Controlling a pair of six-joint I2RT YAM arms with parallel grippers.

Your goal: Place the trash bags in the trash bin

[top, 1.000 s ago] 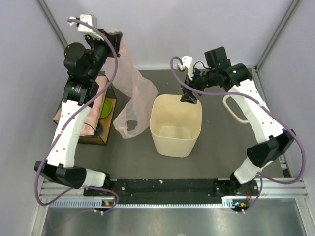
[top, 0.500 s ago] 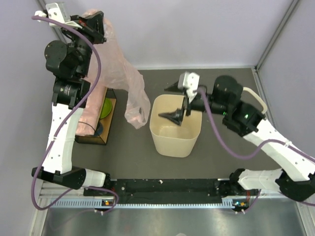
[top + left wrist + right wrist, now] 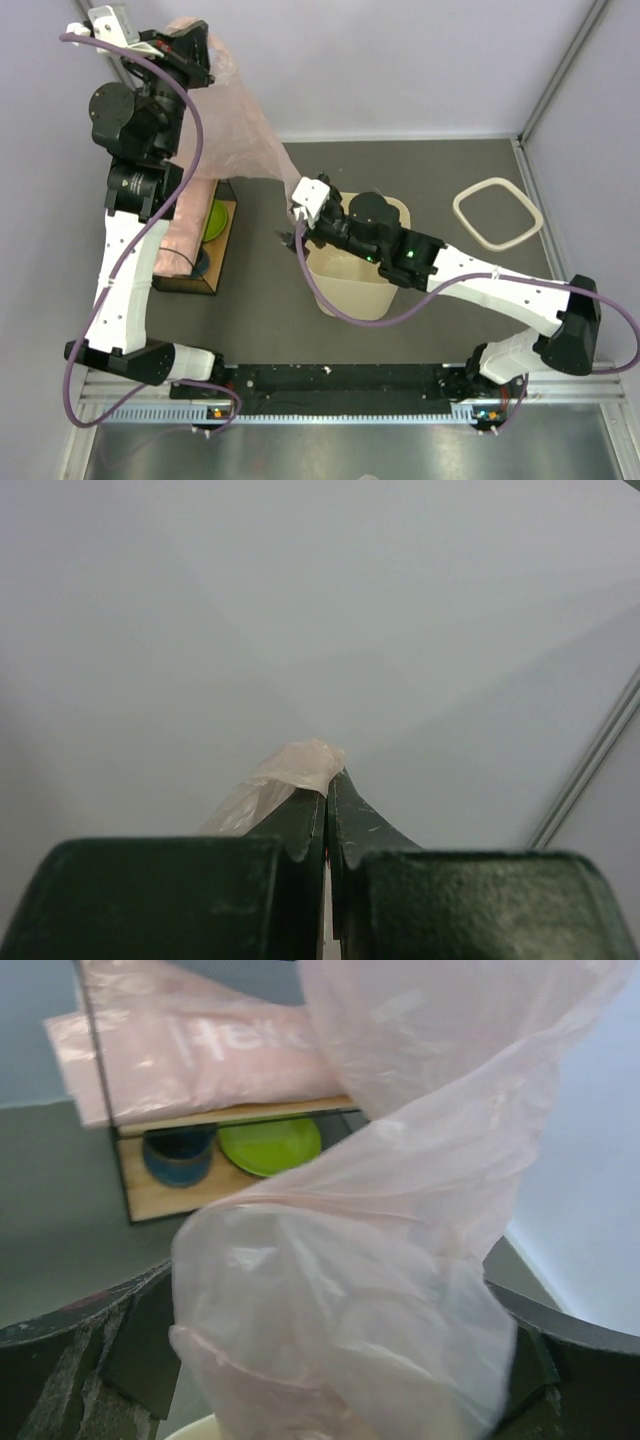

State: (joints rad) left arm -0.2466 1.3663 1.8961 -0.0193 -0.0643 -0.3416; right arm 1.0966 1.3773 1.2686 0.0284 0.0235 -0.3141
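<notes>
Up near the far-left corner, the left gripper [image 3: 328, 780] has its jaws pressed together on a scrap of a pale pink translucent plastic trash bag [image 3: 300, 765], pinching its top end well above the dark grey tabletop [image 3: 250, 300]. From that pinch the film runs down as a long, twisted drape toward the middle of the tabletop.

Lower down, the right gripper [image 3: 295, 230] stands with its jaws spread wide, its dark fingers [image 3: 60, 1380] on either side of the bunched lower part of the bag. The film fills the gap between them, but they are not clamped on it. Just beneath sits the cream-beige rounded-square plastic trash bin [image 3: 350, 290], with the gripper at its far-left corner. Whether the bag's tail dips inside the rim, I cannot tell.

Further out, a folded stack of the same pink bags [image 3: 200, 1050] lies on a dark wire-framed wooden box [image 3: 205, 285] at the left edge, with a lime-green plate [image 3: 270, 1145] and a blue bowl [image 3: 180, 1155] inside it. A loose cream rounded-square ring [image 3: 459, 208] lies toward the far-right corner.

By my reckoning the job is at an early stage: one bag is lifted and lined up over the bin, but nothing is in it yet, and the stack waits.
</notes>
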